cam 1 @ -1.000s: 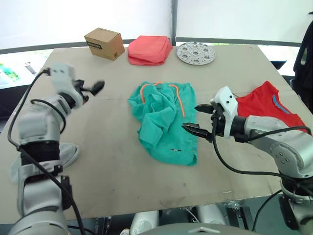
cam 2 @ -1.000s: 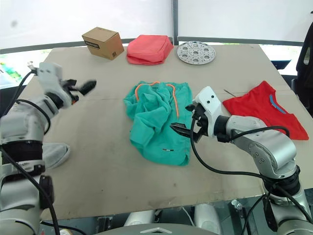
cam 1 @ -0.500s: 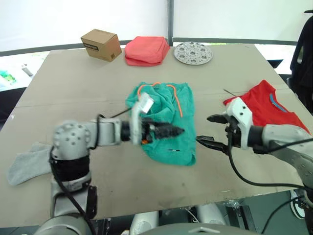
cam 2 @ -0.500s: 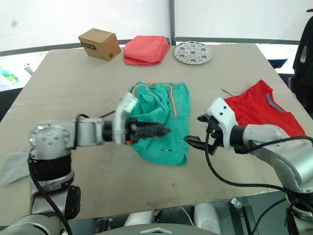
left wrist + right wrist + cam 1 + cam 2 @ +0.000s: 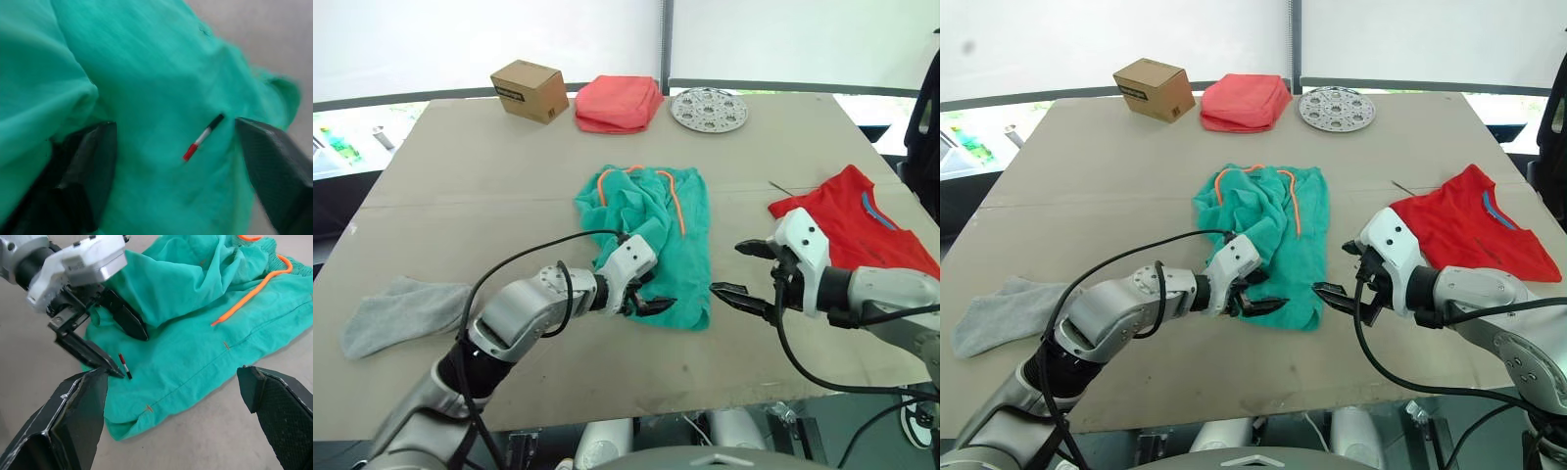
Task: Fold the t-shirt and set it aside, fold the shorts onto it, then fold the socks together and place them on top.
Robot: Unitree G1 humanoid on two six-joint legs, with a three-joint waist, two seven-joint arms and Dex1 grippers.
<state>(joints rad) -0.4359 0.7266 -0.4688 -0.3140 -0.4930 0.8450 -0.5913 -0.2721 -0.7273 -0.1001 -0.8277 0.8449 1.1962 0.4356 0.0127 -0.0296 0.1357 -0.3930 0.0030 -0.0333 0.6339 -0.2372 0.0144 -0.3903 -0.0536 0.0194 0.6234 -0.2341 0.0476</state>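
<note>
The scene is evenly and brightly lit by diffuse daylight from the pale wall behind the table, which is washed out to near white. Only soft, faint shadows are cast under the shorts. The left wrist view is blurred at close range, and its dark fingers are rendered out of focus.

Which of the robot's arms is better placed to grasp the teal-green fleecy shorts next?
Probably left: the left gripper is open directly over the teal-green fleecy shorts, while the open right gripper is beside their edge.
</note>
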